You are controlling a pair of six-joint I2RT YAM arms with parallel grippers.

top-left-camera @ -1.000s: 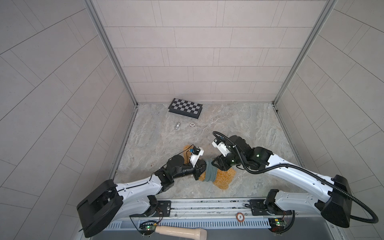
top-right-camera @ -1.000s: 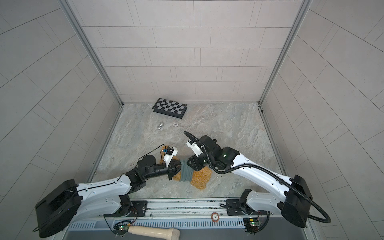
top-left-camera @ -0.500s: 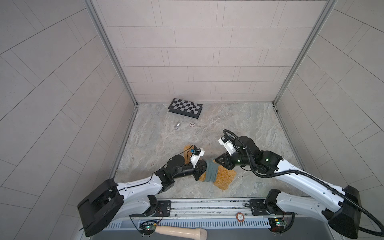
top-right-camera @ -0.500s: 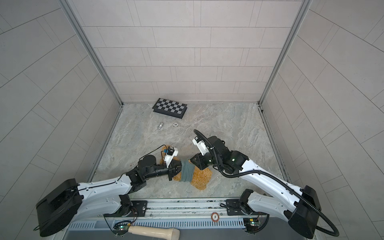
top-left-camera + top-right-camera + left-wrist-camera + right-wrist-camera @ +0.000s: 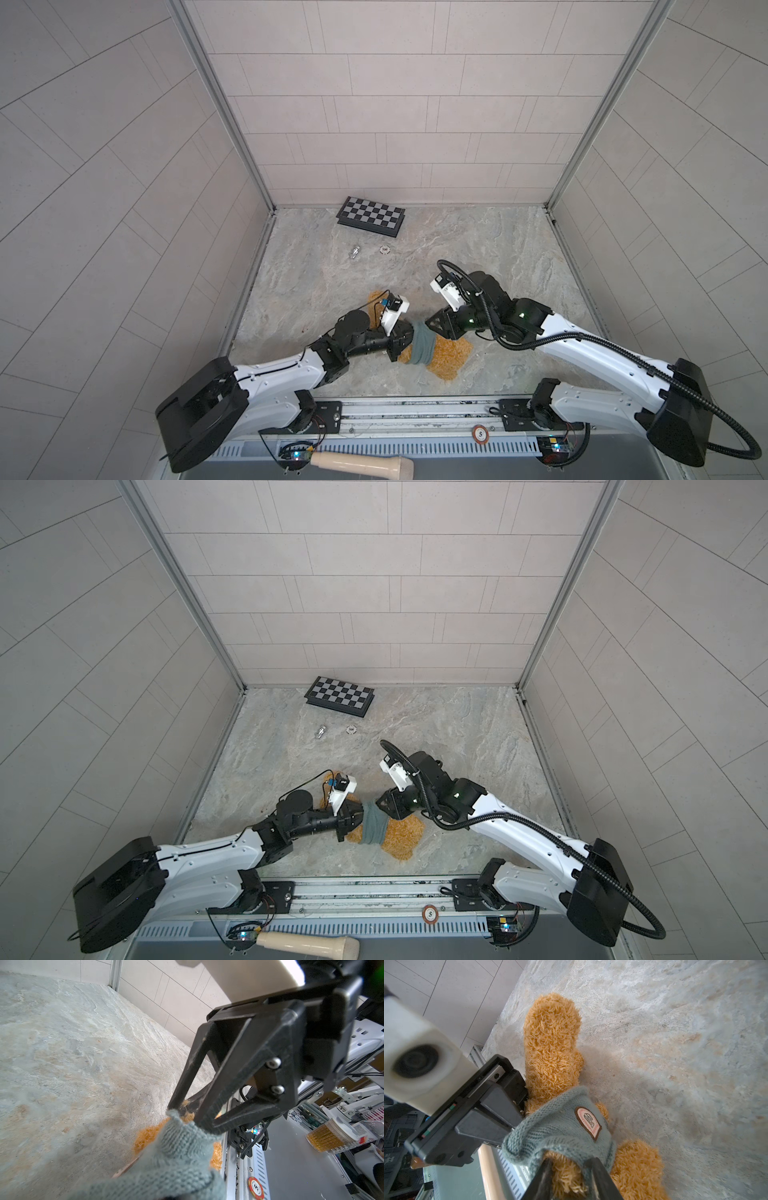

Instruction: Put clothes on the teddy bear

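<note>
The teddy bear point(image 5: 451, 359) point(image 5: 401, 837) lies near the table's front edge, golden-brown and shaggy, with one limb point(image 5: 550, 1043) stretched out. A grey-green knitted sweater point(image 5: 422, 347) point(image 5: 374, 825) point(image 5: 556, 1126) is bunched round its middle. My left gripper point(image 5: 410, 337) point(image 5: 361, 814) point(image 5: 510, 1128) is shut on the sweater's edge; the knit point(image 5: 176, 1157) hides its jaws in the left wrist view. My right gripper point(image 5: 428, 326) point(image 5: 379, 804) point(image 5: 569, 1159) point(image 5: 185, 1116) meets the sweater from the opposite side. Its fingers stand apart under the hem, with bear fur between them.
A folded chessboard point(image 5: 371, 216) lies at the back wall, with a small metal piece point(image 5: 354, 250) and a chip point(image 5: 385, 249) in front of it. A red chip point(image 5: 480, 434) sits on the front rail, and a wooden handle point(image 5: 361, 461) lies below it. Walls close in three sides.
My right arm shifted a little to the right and came back to the sweater's edge. The left arm, the bear and the sweater have hardly moved.
</note>
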